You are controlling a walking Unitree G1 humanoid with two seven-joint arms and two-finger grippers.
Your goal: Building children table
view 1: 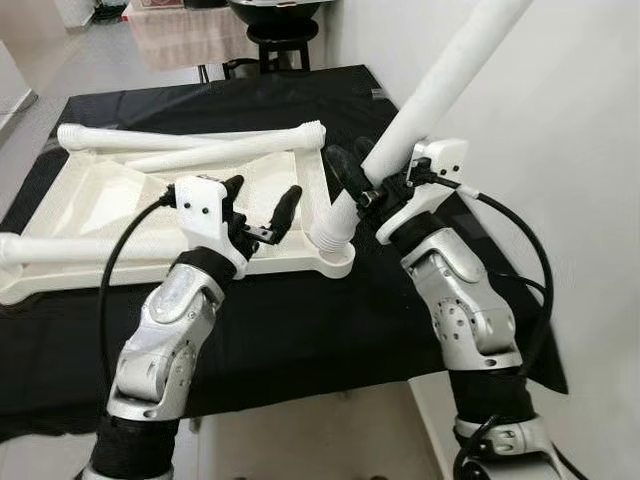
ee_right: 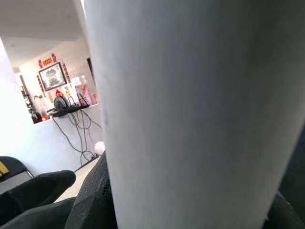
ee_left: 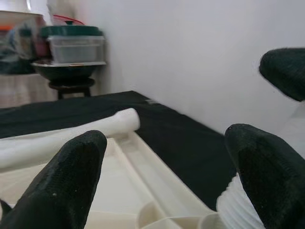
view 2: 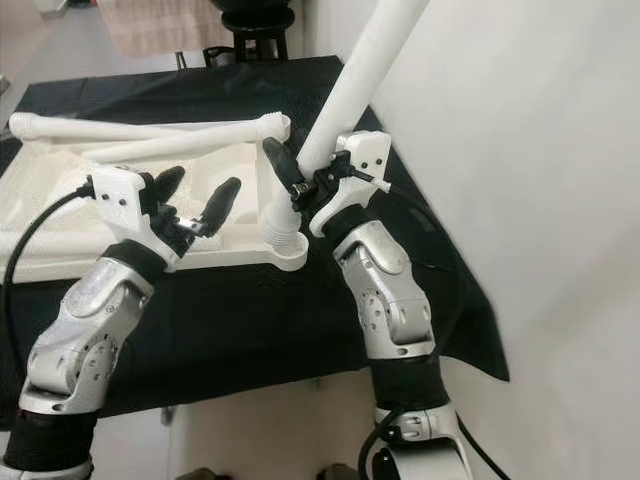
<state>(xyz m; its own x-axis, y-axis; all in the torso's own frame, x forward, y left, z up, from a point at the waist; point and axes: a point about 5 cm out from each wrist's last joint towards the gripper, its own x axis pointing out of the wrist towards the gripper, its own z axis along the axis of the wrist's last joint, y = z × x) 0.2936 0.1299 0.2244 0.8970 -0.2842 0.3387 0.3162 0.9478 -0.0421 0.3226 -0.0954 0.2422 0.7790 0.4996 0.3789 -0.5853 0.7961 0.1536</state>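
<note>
— Four white legs are in view, no more that I can count: one lies along the near left edge of the top (view 1: 110,200), one lies across its far edge (view 1: 190,135), one slants just under that, and one tilted leg (view 1: 425,100) stands in the near right corner.

— What does the top hold?
— It lies upside down on the black cloth (view 1: 330,330), shallow like a tray. A loose white leg (view 1: 215,152) rests slanting inside it, just under the far leg.

— And the grippers?
— The left gripper (view 1: 262,208) hovers over the top's near rim, fingers spread wide, gripping nothing. The right gripper (view 1: 350,170) is clamped round the tilted leg low down; the leg's ribbed end (view 1: 328,236) sits at the corner socket (view 1: 335,265), and its upper end leans up toward the white wall (view 1: 560,150).

— Anything around?
— Beyond the cloth, a black stool (view 1: 280,40) carrying a dark bowl, with a table under a pale cloth (view 1: 185,35) to its left.
</note>
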